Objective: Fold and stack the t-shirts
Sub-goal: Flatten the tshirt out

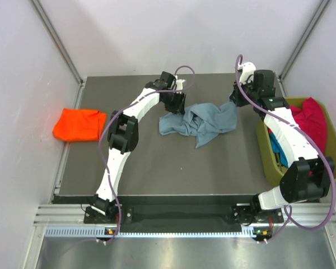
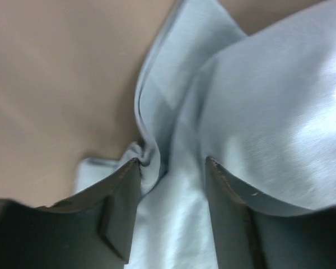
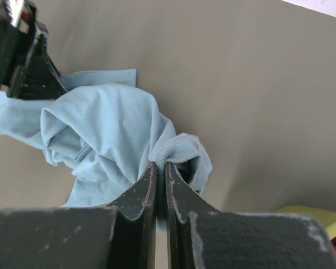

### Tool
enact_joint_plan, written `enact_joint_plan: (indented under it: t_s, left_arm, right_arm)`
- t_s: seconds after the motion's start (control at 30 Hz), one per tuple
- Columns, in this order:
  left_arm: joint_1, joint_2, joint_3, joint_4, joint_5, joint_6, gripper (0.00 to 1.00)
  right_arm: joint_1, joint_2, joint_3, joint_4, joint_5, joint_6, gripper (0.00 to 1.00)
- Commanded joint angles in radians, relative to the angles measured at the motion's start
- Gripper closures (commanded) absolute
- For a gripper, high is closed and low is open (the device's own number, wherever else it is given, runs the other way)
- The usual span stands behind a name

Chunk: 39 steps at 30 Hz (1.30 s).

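Observation:
A dusty grey-blue t-shirt (image 1: pixel 199 123) lies crumpled at the back middle of the dark mat. My right gripper (image 1: pixel 236 96) is at its right corner; in the right wrist view that gripper (image 3: pixel 161 164) is shut on a ribbed edge of the shirt (image 3: pixel 106 129). My left gripper (image 1: pixel 174 105) is at the shirt's left end. In the left wrist view its jaws (image 2: pixel 172 162) stand apart with grey-blue cloth (image 2: pixel 269 112) lying between them, and one fingertip (image 2: pixel 131 168) touches a bunched fold. A folded orange-red t-shirt (image 1: pixel 79 124) lies at the far left. Crimson-pink (image 1: pixel 313 120) and teal (image 1: pixel 277 148) shirts lie in the bin.
The olive-green bin (image 1: pixel 267 162) stands at the table's right edge beside my right arm; its rim shows in the right wrist view (image 3: pixel 319 216). The left gripper (image 3: pixel 22 56) also shows there. White walls enclose the table on three sides.

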<state>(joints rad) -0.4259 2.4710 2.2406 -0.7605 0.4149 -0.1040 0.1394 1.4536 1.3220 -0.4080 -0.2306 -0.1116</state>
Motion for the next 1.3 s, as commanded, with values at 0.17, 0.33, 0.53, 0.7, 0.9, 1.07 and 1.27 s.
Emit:
enact_joint_plan:
  t_s: [0.17, 0.33, 0.53, 0.7, 0.9, 1.07, 1.27]
  left_arm:
    - [-0.004, 0.028, 0.024, 0.017, -0.010, 0.024, 0.94]
    - [0.021, -0.033, 0.031, 0.015, -0.079, 0.021, 1.00]
    - [0.102, -0.231, 0.111, 0.027, -0.123, 0.059, 1.00]
    - [0.142, -0.457, 0.087, 0.058, -0.133, 0.084, 1.00]
    - [0.142, -0.794, -0.178, 0.004, -0.117, 0.122, 0.98]
    - [0.138, -0.992, -0.418, -0.086, -0.110, 0.138, 0.68]
    - [0.139, -1.014, -0.524, -0.123, -0.096, 0.109, 0.34]
  right_arm:
    - [-0.009, -0.035, 0.011, 0.066, -0.013, 0.009, 1.00]
    - [-0.014, -0.041, 0.011, 0.072, -0.004, 0.001, 1.00]
    - [-0.031, -0.015, 0.115, 0.093, 0.013, -0.042, 1.00]
    - [-0.031, -0.010, 0.279, 0.109, -0.013, -0.028, 1.00]
    - [-0.003, -0.160, 0.277, 0.032, -0.142, -0.107, 1.00]
    - [0.023, -0.255, 0.084, -0.060, -0.130, -0.132, 1.00]
    - [0.022, -0.194, 0.008, -0.112, -0.188, -0.117, 1.00]
